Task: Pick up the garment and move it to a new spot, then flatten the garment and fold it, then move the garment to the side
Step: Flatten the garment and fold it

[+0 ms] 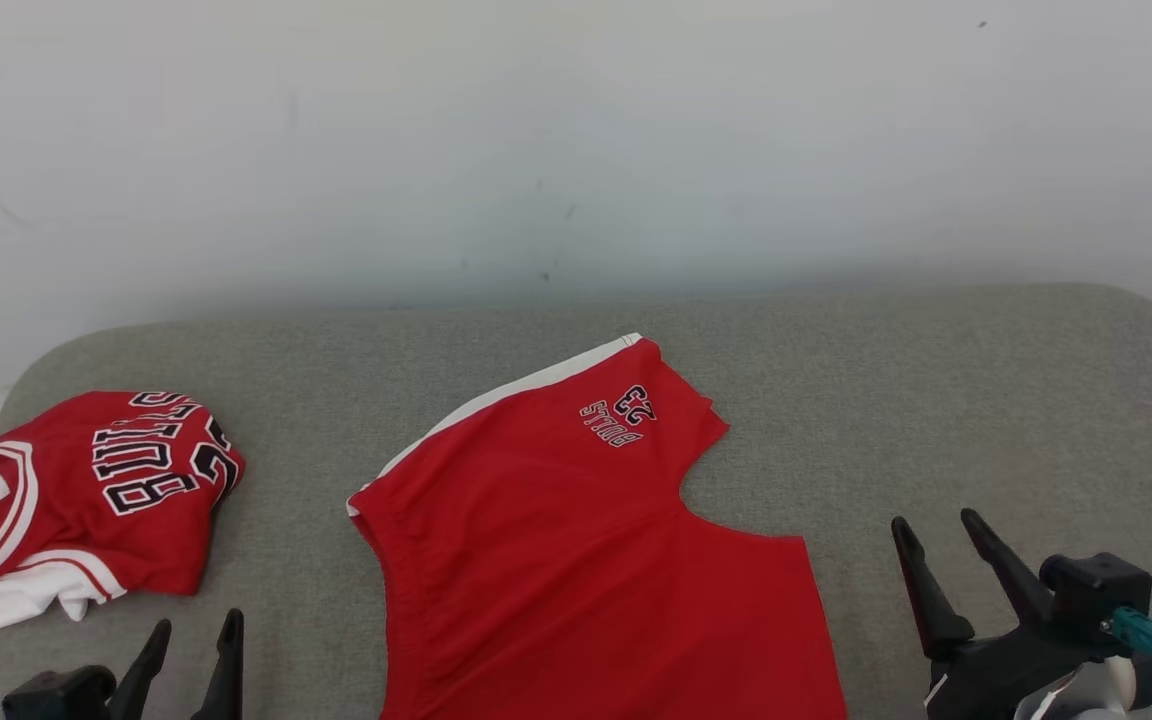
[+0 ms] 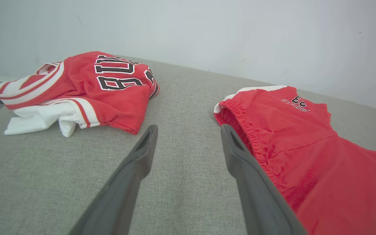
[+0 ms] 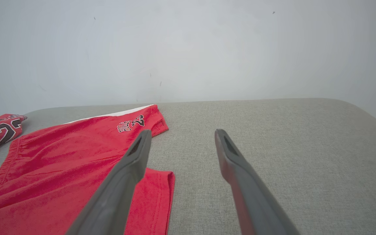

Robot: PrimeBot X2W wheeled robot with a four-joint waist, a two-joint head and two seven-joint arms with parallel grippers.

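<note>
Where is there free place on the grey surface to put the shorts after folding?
The widest bare patch of the surface lies right of the shorts, up to its right edge. A bare strip runs behind both garments, along the wall. A narrower gap separates the shorts from the jersey. The left end is crowded by the jersey.

The shorts (image 1: 576, 540) are red, with a white stripe down the far side seam and a small black-and-white "BULLS 23" print by the far leg's hem. They lie spread nearly flat on the middle of the grey bench (image 1: 936, 400), gathered waistband to the left, both legs pointing right, a notch open between them.
</note>
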